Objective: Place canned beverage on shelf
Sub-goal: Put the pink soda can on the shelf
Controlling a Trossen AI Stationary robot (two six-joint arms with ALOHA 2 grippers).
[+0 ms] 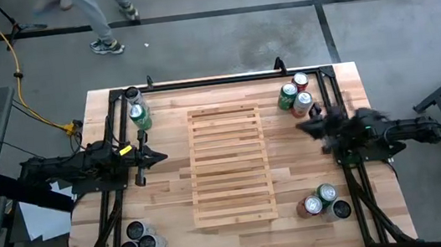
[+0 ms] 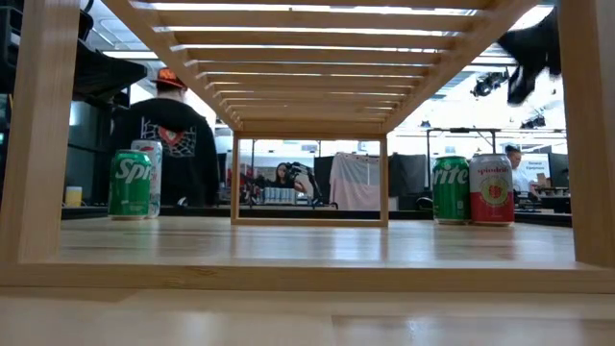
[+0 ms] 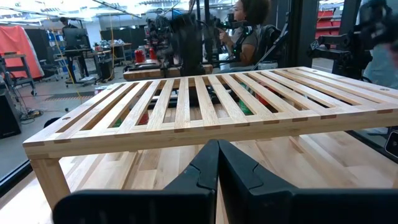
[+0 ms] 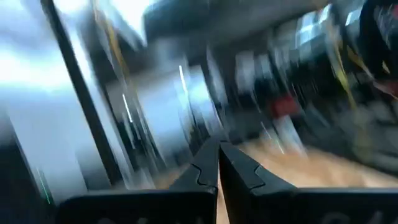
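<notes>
The shelf (image 1: pixel 230 164), a rack of pale wooden slats on legs, stands in the middle of the table; it also fills the left wrist view (image 3: pixel 205 102). Canned beverages stand upright in groups at the table's corners: a green can (image 1: pixel 140 116) far left, three cans (image 1: pixel 295 95) far right, three more (image 1: pixel 326 200) near right, and dark-topped cans (image 1: pixel 138 240) near left. My left gripper (image 1: pixel 161 156) is shut and level beside the shelf's left side, holding nothing. My right gripper (image 1: pixel 301 127) is shut, to the right of the shelf, near the far-right cans, holding nothing.
Black frame rails (image 1: pixel 215 79) run along the table's far edge and both sides. The low view looks under the shelf at a green can (image 2: pixel 129 185) on the left and a green and a red can (image 2: pixel 471 189) on the right. A person walks on the floor beyond the far edge (image 1: pixel 98 20).
</notes>
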